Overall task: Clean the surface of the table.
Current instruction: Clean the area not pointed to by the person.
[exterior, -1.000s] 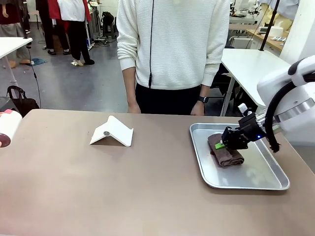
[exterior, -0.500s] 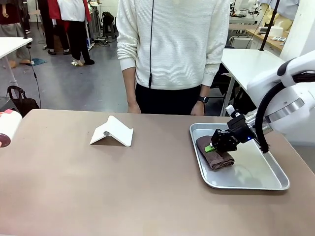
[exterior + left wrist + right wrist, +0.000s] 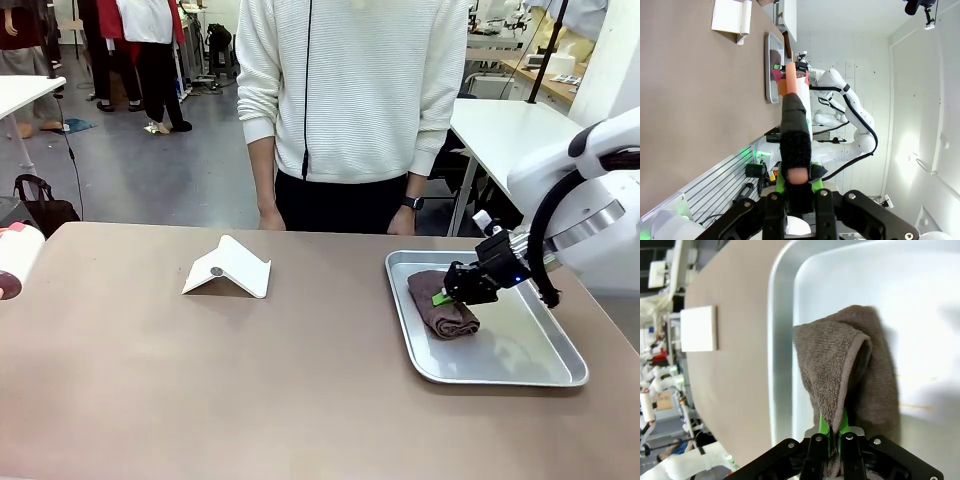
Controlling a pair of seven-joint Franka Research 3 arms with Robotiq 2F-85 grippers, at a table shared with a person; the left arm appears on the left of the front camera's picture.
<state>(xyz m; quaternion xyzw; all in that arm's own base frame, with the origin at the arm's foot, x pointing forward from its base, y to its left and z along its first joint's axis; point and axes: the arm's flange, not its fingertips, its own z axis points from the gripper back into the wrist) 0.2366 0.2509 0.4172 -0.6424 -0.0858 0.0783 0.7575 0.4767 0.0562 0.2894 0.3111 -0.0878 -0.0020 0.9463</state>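
Where the tray (image 3: 522, 350) sits, the right end effector (image 3: 440, 297) pinches a towel (image 3: 446, 318).

We find no word, label, brand or number that we can read in any of the views. The white folded stand (image 3: 228, 268) on the table (image 3: 300, 400) bears one small round grey mark, too small for us to make out.

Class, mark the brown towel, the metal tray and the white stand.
brown towel (image 3: 447, 318): front view, its near folded end.
metal tray (image 3: 520, 345): front view, bare floor.
white stand (image 3: 235, 266): front view, sloping face.
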